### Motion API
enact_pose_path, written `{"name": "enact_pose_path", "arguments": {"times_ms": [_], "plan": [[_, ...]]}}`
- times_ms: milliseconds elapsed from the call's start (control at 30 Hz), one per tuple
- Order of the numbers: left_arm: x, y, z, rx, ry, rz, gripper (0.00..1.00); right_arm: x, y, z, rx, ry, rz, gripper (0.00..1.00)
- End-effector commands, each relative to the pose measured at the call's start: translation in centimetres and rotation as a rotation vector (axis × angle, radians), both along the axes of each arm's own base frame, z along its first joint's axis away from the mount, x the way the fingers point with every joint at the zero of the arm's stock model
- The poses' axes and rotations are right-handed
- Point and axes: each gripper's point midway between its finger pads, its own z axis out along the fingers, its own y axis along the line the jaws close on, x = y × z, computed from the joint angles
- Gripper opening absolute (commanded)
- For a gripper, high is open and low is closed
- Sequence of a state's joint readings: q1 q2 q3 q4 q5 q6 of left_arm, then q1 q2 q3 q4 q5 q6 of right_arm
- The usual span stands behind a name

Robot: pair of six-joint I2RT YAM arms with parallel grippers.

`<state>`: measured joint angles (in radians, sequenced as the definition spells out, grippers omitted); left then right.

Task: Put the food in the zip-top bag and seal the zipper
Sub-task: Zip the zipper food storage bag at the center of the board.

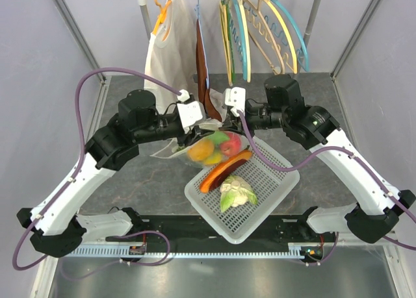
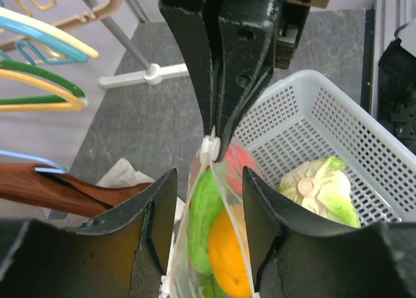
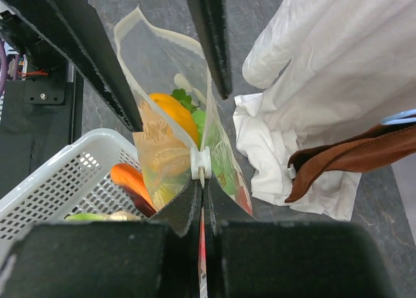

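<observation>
Jaws of right gripper are clamping the zipper; left gripper jaws are standing open around the zip-top bag, basket flanking lower left, garment right.

Two matching robot arms. The left arm and right arm have glossy white shells on the long links farthest back from the claw, and chunky matte black joint housings closer to it. A purple cable arcs to a small white camera block just behind the left gripper. A second purple cable trails from the white block behind the right gripper. The fingers are black, scuffed, tapering wedges, and one right finger shows two round holes.
</observation>
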<state>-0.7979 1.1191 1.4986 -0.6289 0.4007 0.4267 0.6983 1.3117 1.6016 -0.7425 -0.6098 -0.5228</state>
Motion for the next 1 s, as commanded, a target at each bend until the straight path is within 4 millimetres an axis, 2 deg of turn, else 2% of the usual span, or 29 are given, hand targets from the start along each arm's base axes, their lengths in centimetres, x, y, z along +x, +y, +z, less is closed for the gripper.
{"name": "enact_pose_path", "arguments": {"times_ms": [0, 433, 667, 733, 900, 967], "plan": [[0.2, -1.2, 2.1, -0.080, -0.058, -0.039, 0.52, -0.5, 0.3, 2.6, 0.044, -0.062, 0.050, 0.00], [1.0, -2.5, 0.6, -0.041, -0.035, -0.065, 0.53, -1.0, 0.1, 3.1, 0.047, -0.095, 0.070, 0.00], [0.8, -3.1, 0.0, -0.027, 0.000, -0.093, 0.48, -1.3, 0.0, 3.3, 0.045, -0.121, 0.079, 0.00], [0.9, -3.1, -0.3, -0.020, -0.002, -0.094, 0.43, -1.4, 0.0, 3.2, 0.045, -0.120, 0.080, 0.00], [1.1, -2.7, -0.7, 0.000, 0.001, -0.072, 0.14, -1.4, -0.1, 3.4, 0.045, -0.125, 0.075, 0.00], [1.1, -2.3, -0.9, 0.005, -0.003, -0.058, 0.08, -1.4, -0.2, 3.4, 0.044, -0.131, 0.070, 0.00]]}}
